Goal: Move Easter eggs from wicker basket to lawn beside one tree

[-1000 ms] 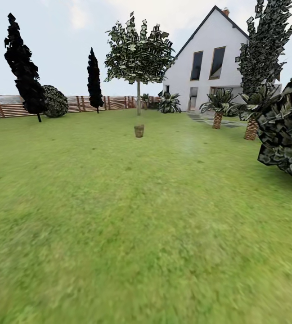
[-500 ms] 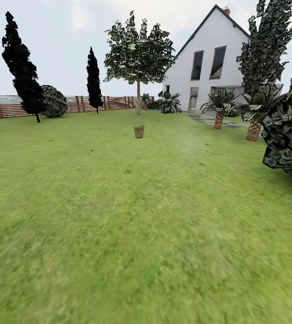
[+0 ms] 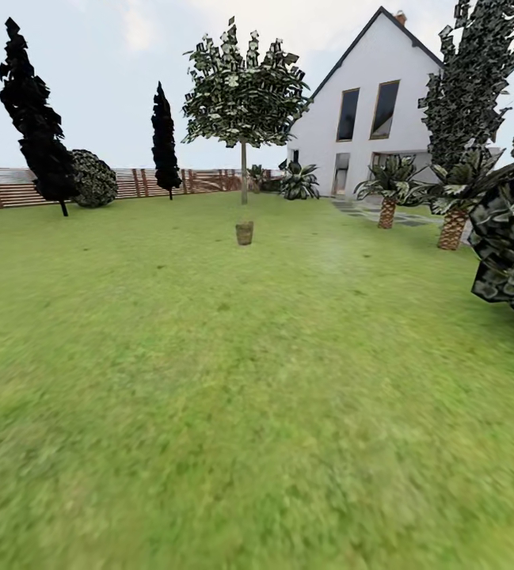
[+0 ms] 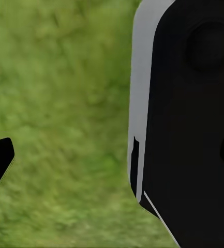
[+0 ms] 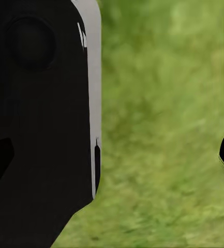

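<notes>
Looking across the garden from head height, the robot faced a wide lawn (image 3: 233,380) of mottled green grass. The wicker basket (image 3: 245,232) stood far ahead on the grass, a small brown shape, well apart from both sets of jaws. Just behind it rose a tree (image 3: 244,170) with a thin straight trunk and a rounded leafy crown. A white house (image 3: 367,111) stood beyond to one side, and a brown slatted fence (image 3: 138,182) ran along the far edge. Two all-black trees (image 3: 35,119) stood by that fence.

The three Easter eggs could not be made out at that range; if they lay in the basket, its rim hid them.

In the left wrist view, the large black and white form was a part of the robot's body (image 4: 184,119), with blurred grass beneath; the dark tip at the edge may have been a finger. The right wrist view matched it. Whether either set of jaws was open or closed could not be told from these views. Nothing was seen held.

As a judgement: the eggs would likely be light, smooth, rounded and prone to slip or roll, so each should be taken across its widest middle with gentle pressure. The basket looked stiff but light, and might tip if nudged while reaching in.
</notes>
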You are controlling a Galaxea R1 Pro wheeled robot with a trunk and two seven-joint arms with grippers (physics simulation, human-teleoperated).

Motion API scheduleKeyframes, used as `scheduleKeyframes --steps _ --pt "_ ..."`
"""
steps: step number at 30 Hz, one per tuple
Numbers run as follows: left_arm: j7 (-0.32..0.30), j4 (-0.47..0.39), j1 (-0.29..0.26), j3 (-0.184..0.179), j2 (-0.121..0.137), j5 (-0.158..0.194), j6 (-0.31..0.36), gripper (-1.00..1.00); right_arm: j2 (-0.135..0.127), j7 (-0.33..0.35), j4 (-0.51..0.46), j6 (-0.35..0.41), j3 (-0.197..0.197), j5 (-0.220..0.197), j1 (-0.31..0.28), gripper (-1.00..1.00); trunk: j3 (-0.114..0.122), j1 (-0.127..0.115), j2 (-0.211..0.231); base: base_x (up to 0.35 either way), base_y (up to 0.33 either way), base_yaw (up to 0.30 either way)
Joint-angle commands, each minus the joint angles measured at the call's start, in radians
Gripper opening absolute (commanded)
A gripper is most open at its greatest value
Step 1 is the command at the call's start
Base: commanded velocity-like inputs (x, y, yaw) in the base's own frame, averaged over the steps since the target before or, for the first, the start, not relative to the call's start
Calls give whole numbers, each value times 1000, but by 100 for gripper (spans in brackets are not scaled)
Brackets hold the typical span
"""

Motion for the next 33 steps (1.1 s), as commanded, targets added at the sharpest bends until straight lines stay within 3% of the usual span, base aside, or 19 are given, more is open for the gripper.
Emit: scheduleKeyframes --steps 1,33 --pt "-1 -2 1 1 0 0 1 100 0 -2 3 -2 2 0 -1 100 -1 1 0 330 0 0" --pt "-1 -2 1 1 0 0 1 100 0 -2 3 -2 2 0 -1 100 -1 1 0 330 0 0"
